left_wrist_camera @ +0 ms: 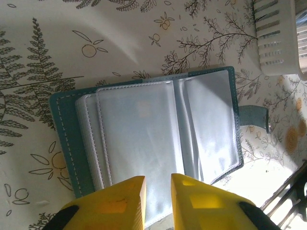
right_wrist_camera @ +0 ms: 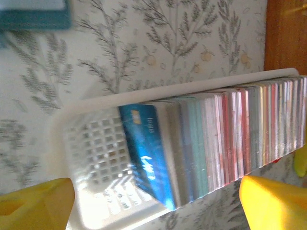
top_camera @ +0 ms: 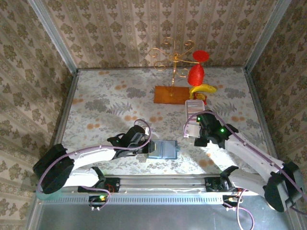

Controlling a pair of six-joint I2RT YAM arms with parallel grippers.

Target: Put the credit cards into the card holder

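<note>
A floral-patterned table (top_camera: 96,96) fills the floor of the papered booth. The left arm (top_camera: 86,158) reaches right along the near edge, and the right arm (top_camera: 249,153) reaches left and farther in.

At the far middle stands a gold wire stand (top_camera: 170,57) on a wooden base (top_camera: 170,94), with a red cup (top_camera: 195,74) and a banana (top_camera: 204,88) to its right. Near these, right of centre, lies a white tray (top_camera: 193,108), packed with cards (right_wrist_camera: 230,139) on edge; a blue card (right_wrist_camera: 144,153) leans at the open end.

The right gripper (top_camera: 199,129) hovers at the tray's near end, jaws spread wide, holding nothing.

The holder (top_camera: 163,149) lies open near the near edge at centre, teal cover down, clear sleeves (left_wrist_camera: 139,143) up, clasp tab (left_wrist_camera: 254,117) to one side. A pale card shows faintly in its left sleeve.

The left gripper (left_wrist_camera: 158,201) sits at the holder's left edge, jaws a narrow gap apart over a sleeve's edge; I cannot tell whether they pinch it.
</note>
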